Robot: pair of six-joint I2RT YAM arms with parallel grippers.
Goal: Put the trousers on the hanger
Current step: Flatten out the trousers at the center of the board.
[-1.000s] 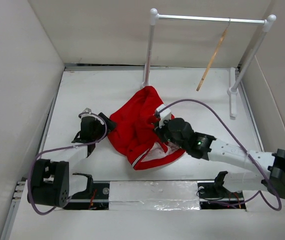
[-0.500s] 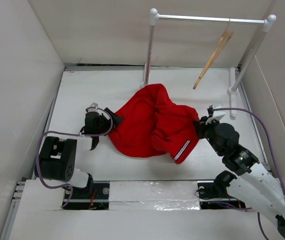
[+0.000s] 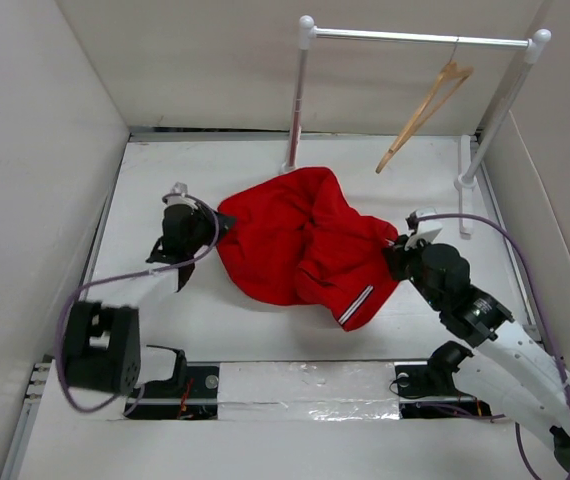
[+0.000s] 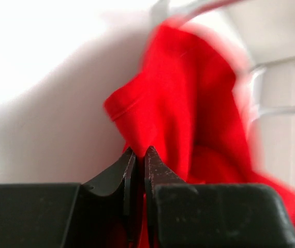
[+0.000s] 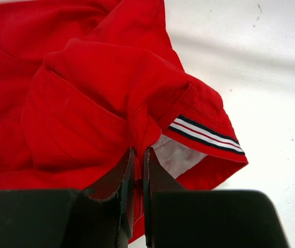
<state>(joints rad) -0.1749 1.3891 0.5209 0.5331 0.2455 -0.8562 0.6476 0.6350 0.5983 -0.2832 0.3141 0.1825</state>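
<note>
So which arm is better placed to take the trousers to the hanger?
Right, probably: the right gripper pinches the trousers nearest the hanger; the left gripper holds the far side.

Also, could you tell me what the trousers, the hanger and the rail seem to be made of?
Trousers: soft matte red cloth, judging by the folds. Hanger: likely wood, pale brown. Rail: smooth white tube, probably painted metal or plastic.

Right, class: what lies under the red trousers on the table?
The white table shows around the trousers; pale lining shows under one turned hem. Anything beneath the heap is covered.
</note>
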